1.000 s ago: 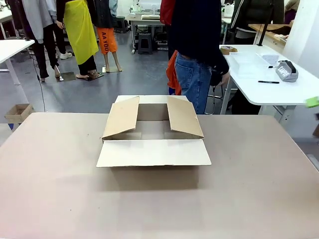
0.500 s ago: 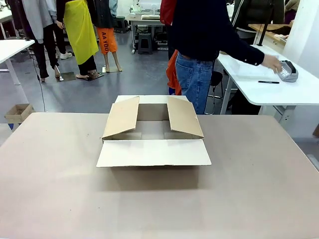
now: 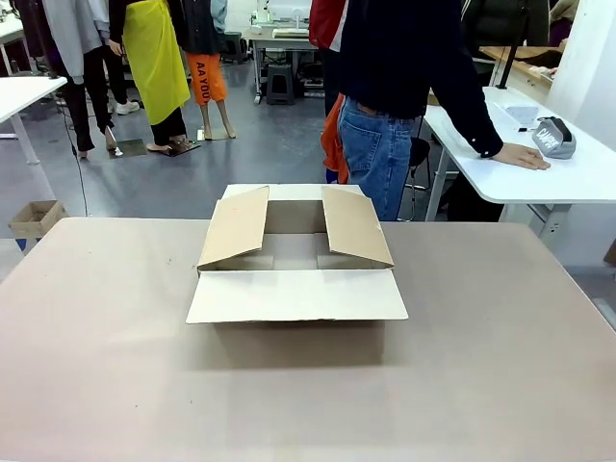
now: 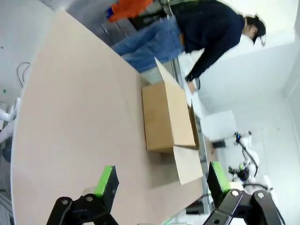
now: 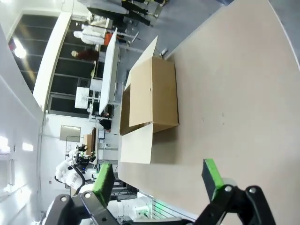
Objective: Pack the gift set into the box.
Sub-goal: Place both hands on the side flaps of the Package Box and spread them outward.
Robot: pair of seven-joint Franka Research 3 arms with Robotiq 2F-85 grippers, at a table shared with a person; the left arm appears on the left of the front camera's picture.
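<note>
The box [image 3: 294,260] stands open in the middle of the tan table [image 3: 106,366]. Its near flap lies flat toward me and its two side flaps slant up. Of the gift set, I see a grey zip pouch [image 3: 554,138] lying on a white side table [image 3: 577,178] at the far right. A person's hand [image 3: 525,157] rests flat on that table just left of the pouch. In the left wrist view my left gripper [image 4: 161,180] is open and holds nothing, with the box [image 4: 166,117] well ahead. My right gripper [image 5: 157,178] is likewise open, far from the box [image 5: 152,96].
The person [image 3: 385,96] stands at the table's far edge behind the box, leaning right. A small brown carton [image 3: 36,217] sits on the floor at the far left. Other people stand farther back.
The person's arm has swung right across the side table, and the hand now lies flat beside the pouch, over the spot where a thin dark stick showed. The box has not moved.
</note>
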